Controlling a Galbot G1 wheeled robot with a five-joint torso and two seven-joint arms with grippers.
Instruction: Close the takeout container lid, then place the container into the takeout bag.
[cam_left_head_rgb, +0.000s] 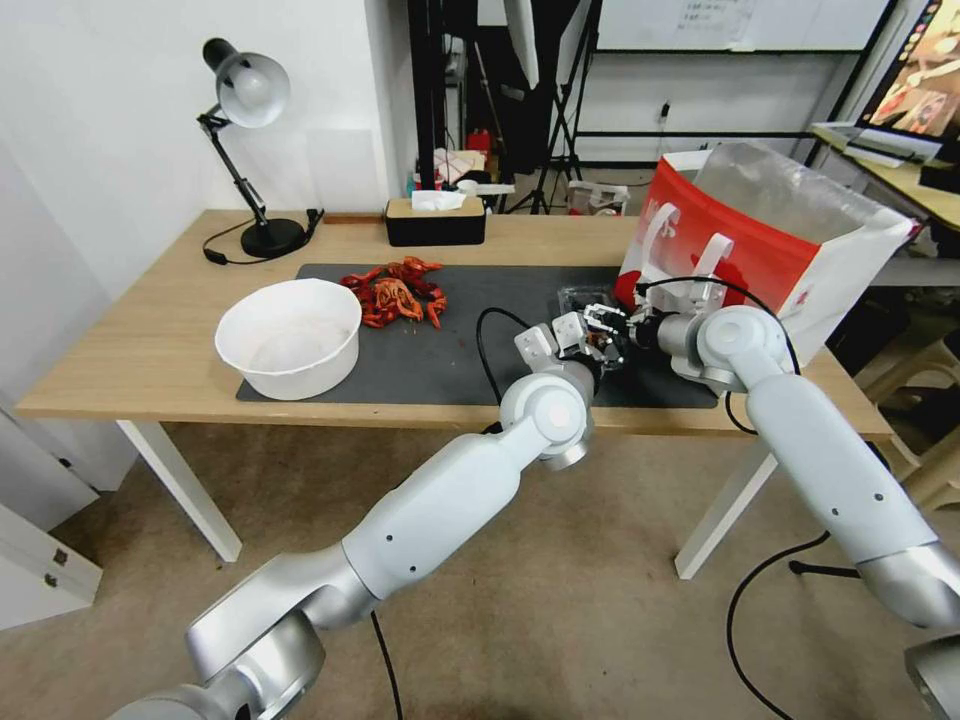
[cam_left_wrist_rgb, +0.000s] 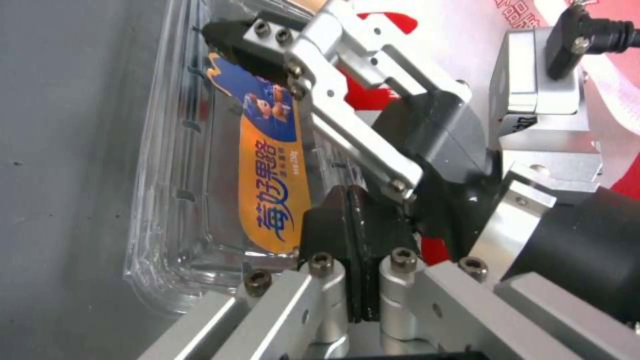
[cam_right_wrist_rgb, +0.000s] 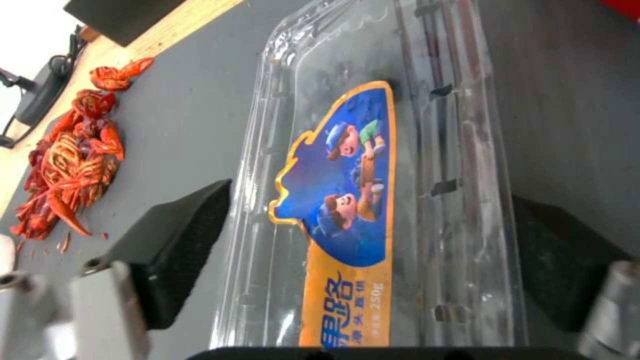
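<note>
Beside the takeout bag, on the grey mat, sits the takeout container: light, thin, slippery, best gripped across its long rims. Right gripper straddles it, spread wide. Left gripper, pads pinched together, shows in its own wrist view.

On the light wooden table lies a dark grey rectangular mat. The large round white bowl sits at the mat's left end, and a heap of red crayfish lies behind and to the right of it. The small clear plastic clamshell container rests on the mat's right part, just left of the large boxy red-and-white paper bag standing at the table's right end. The black tissue box sits behind the mat, and the black desk lamp stands at the back left. The right gripper straddles the container; the left gripper is beside it, touching its edge.
</note>
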